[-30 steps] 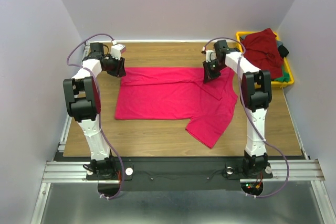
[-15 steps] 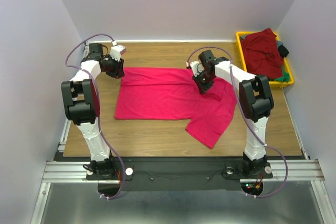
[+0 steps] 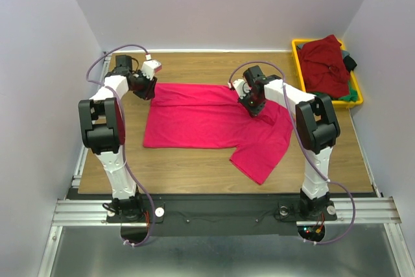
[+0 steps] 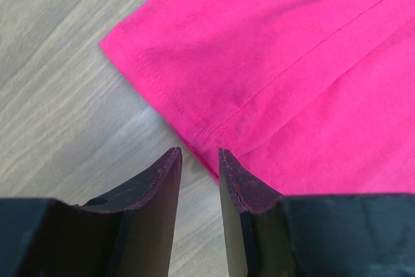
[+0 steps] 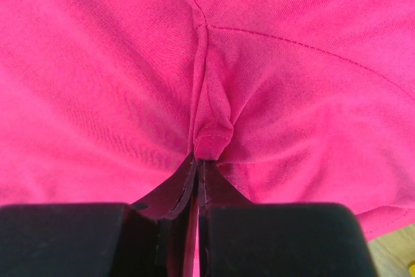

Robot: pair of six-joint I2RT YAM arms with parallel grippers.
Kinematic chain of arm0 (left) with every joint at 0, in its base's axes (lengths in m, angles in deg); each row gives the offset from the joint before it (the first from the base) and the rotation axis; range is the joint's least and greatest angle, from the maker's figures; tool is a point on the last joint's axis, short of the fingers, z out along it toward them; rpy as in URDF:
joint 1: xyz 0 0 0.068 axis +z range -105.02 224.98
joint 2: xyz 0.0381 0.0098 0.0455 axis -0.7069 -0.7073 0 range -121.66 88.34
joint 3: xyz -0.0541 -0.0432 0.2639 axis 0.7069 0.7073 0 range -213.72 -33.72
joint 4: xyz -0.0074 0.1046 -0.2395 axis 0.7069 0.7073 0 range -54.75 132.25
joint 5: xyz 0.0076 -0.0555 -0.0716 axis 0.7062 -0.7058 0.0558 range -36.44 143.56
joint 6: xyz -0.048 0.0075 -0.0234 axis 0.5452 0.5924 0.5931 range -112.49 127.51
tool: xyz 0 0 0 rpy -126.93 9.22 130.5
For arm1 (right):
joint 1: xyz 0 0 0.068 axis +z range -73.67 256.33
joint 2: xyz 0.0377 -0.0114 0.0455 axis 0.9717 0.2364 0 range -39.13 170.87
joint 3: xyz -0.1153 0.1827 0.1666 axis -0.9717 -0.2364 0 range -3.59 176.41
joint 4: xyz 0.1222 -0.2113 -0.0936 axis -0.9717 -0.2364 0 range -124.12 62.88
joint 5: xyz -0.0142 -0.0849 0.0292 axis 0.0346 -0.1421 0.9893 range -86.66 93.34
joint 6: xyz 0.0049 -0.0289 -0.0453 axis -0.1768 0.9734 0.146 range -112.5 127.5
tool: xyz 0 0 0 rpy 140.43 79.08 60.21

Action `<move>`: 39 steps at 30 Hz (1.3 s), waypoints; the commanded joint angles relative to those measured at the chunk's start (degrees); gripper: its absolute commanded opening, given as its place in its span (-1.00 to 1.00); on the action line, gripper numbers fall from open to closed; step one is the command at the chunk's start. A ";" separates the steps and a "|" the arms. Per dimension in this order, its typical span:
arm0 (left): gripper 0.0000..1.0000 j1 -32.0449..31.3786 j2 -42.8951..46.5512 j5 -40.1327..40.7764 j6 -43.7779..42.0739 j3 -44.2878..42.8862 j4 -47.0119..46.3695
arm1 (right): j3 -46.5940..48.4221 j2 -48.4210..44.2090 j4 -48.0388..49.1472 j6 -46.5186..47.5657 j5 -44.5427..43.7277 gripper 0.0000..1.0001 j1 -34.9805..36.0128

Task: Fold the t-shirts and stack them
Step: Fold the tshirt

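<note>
A crimson t-shirt lies partly folded across the wooden table, one sleeve hanging toward the front right. My right gripper is shut on a pinched fold of the crimson t-shirt near its far right part. My left gripper hovers at the shirt's far left corner, its jaws a little apart and empty; the shirt's hem corner lies just beyond the fingertips. A maroon t-shirt lies heaped on green and dark shirts in the bin.
A yellow plastic bin stands at the table's far right corner. Bare wood runs along the front edge and behind the shirt. Grey walls close in the left, right and back.
My right gripper has moved slightly toward the table's front edge. My left gripper has shifted slightly right toward the shirt's corner.
</note>
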 commanded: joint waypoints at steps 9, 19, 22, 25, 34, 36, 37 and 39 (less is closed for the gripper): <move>-0.46 -3.13 -3.25 4.76 -3.53 -0.81 2.67 | 3.18 -0.36 1.35 -1.54 -1.03 -0.74 0.02; -0.34 -2.34 2.55 4.86 -5.99 5.43 5.22 | 0.63 -7.11 -2.42 -2.24 0.46 0.05 0.02; -0.20 -1.29 6.85 1.71 -6.61 5.69 6.54 | -0.42 -12.47 -4.18 -2.59 0.47 0.16 -0.16; -0.16 -0.50 11.07 0.12 -6.96 6.56 7.24 | -2.53 -17.05 -4.97 -2.42 0.46 0.11 -0.33; -0.17 -0.05 15.91 -1.91 -7.84 10.87 6.45 | 1.66 -11.72 -4.98 -8.47 7.48 -0.35 -6.39; -0.17 -0.14 15.30 -2.09 -7.06 10.96 5.93 | 3.78 -9.25 -3.75 -10.49 8.02 -0.44 -6.66; -0.17 -0.14 15.21 -2.09 -6.70 11.14 5.57 | 5.36 -7.32 -2.18 -11.37 8.89 -0.46 -6.66; -0.17 -0.14 14.94 -2.00 -6.09 11.32 4.52 | 6.69 -5.38 -0.33 -14.27 8.64 -0.53 -6.66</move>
